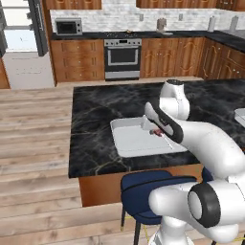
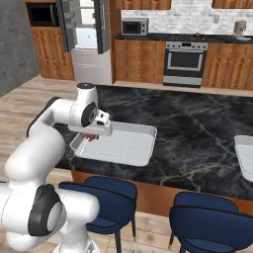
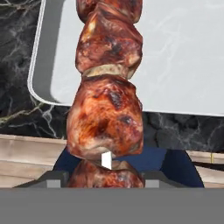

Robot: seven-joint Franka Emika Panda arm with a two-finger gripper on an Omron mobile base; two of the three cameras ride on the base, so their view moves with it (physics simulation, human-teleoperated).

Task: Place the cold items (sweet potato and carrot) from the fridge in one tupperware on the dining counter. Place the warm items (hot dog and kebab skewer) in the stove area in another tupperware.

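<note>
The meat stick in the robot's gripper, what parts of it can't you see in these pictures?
- Top of the brown grilled kebab skewer: cut off by the upper edge of the hand view.
- Its lower end: hidden between the gripper fingertips.
- In the base views: just a small red speck under the hand, too small to make out.
- Second white tupperware tray: cut off by the right edge.

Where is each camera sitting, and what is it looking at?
Left base view: behind the arm on its left, looking over the counter; white arm at lower right.
Right base view: behind on its right; arm at lower left.
Hand view: on the hand, looking along the kebab.
All three show the white container.
</note>
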